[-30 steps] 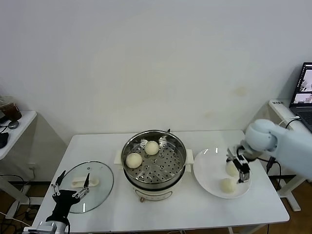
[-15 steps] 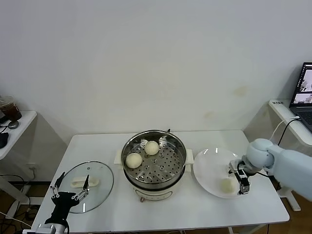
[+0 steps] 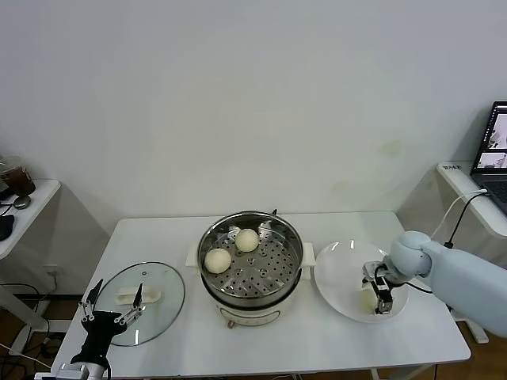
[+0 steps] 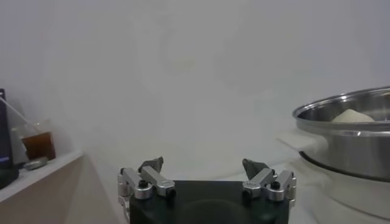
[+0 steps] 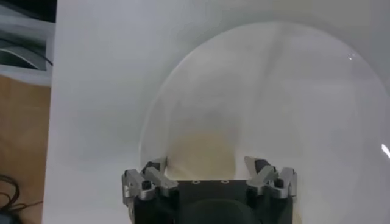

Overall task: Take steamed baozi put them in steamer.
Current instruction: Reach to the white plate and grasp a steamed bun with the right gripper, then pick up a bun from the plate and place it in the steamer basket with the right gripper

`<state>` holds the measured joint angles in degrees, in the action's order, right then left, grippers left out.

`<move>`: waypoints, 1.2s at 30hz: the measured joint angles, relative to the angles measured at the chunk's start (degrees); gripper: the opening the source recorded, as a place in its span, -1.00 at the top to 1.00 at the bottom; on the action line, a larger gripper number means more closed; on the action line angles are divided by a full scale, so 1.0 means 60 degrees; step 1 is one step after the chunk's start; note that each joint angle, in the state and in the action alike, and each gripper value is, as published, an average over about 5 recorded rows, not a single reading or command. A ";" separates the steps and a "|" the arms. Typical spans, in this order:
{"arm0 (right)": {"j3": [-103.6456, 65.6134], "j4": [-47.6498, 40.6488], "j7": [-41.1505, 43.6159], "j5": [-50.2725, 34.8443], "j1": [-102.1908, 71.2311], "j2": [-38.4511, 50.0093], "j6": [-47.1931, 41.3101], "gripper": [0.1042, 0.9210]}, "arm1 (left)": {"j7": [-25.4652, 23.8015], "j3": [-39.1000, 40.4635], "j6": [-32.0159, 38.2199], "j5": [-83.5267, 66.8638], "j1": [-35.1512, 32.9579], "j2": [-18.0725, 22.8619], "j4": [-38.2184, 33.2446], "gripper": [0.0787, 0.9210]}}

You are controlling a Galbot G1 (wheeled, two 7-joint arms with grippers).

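Two pale baozi (image 3: pixel 247 239) (image 3: pixel 218 260) lie on the perforated tray of the shiny steamer (image 3: pixel 295 237) at the table's middle. My right gripper (image 3: pixel 375 291) is down on the white plate (image 3: pixel 337 277) to the steamer's right. In the right wrist view its fingers (image 5: pixel 155 167) stand on either side of a cream baozi (image 5: pixel 201 152), a small gap showing on one side; the right gripper (image 5: pixel 207 163) is open. In the head view that baozi (image 3: pixel 365 300) peeks out beside the fingers. My left gripper (image 3: pixel 113 305) hangs open and empty at the front left, well above the table.
A round glass lid (image 3: pixel 162 293) with a white handle lies flat on the table's left part. The left wrist view shows the steamer's side (image 4: pixel 341 137) and a drink cup (image 4: pixel 38 145) on a side table. A laptop (image 3: pixel 493 146) sits far right.
My right gripper has dropped over the plate until its fingers straddle a baozi. Of two baozi seen on the plate, one now shows. The left arm has barely moved.
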<state>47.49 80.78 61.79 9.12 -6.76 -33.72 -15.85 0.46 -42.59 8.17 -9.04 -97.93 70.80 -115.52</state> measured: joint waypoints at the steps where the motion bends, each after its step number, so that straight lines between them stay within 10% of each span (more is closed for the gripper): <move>1: -0.0017 -0.0010 0.0001 0.0007 -0.0011 -0.0009 -0.0014 -0.46 | 0.0000 -0.0001 0.0000 0.0000 0.0000 0.0005 0.0000 -0.77; 8: -0.0037 -0.0037 0.0076 -0.0044 0.0045 -0.0046 -0.0058 -0.07 | 0.0000 0.0000 0.0001 -0.0007 0.0020 0.0011 -0.0008 -0.77; 36: 0.1952 0.0596 0.1571 -0.3062 0.6176 -0.1879 0.1594 0.05 | -0.0005 -0.0094 -0.0002 -0.0167 0.0218 -0.0175 -0.0072 -0.77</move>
<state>59.20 84.35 71.22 -9.25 30.30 -44.99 -6.29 0.43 -43.15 8.16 -10.05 -96.63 69.75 -115.96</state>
